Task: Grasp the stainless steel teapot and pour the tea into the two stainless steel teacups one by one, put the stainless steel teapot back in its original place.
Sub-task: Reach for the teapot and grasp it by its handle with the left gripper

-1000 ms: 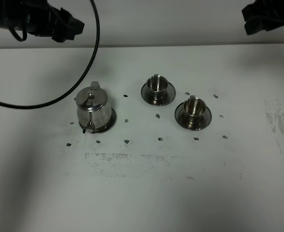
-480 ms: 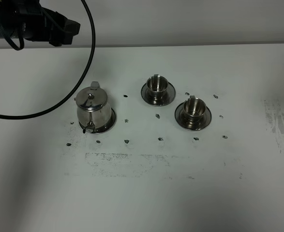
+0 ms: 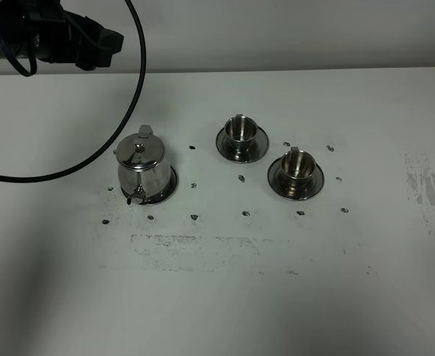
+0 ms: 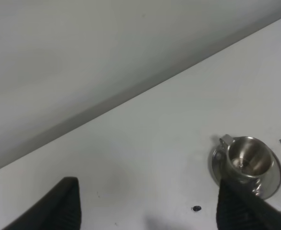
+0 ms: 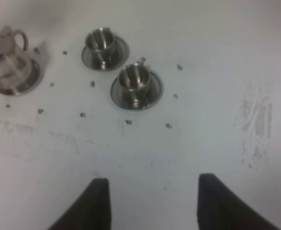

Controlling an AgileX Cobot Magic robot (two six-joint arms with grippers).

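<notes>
The stainless steel teapot (image 3: 141,167) stands upright on its round saucer, the original place (image 3: 172,184), left of the table's middle, lid on. The two stainless steel teacups (image 3: 239,129) (image 3: 298,164) sit on their saucers to its right. No tea shows in them. High at the far left, my left gripper (image 4: 150,218) is open with nothing between its fingers, and one teacup (image 4: 247,157) lies beyond it. My right gripper (image 5: 152,206) is open and empty too, above the near table. Its view takes in the teapot (image 5: 4,60) and both teacups (image 5: 100,42) (image 5: 133,78).
A black cable (image 3: 132,104) loops from the left arm (image 3: 61,37) down over the table behind the teapot. Small dark marks (image 3: 194,217) dot the white table (image 3: 217,297) around the saucers. A scuffed patch (image 3: 424,189) lies at the right.
The right arm has pulled out of the exterior view at the top right. The left arm shifted slightly left, then held. Teapot and cups have not moved.
</notes>
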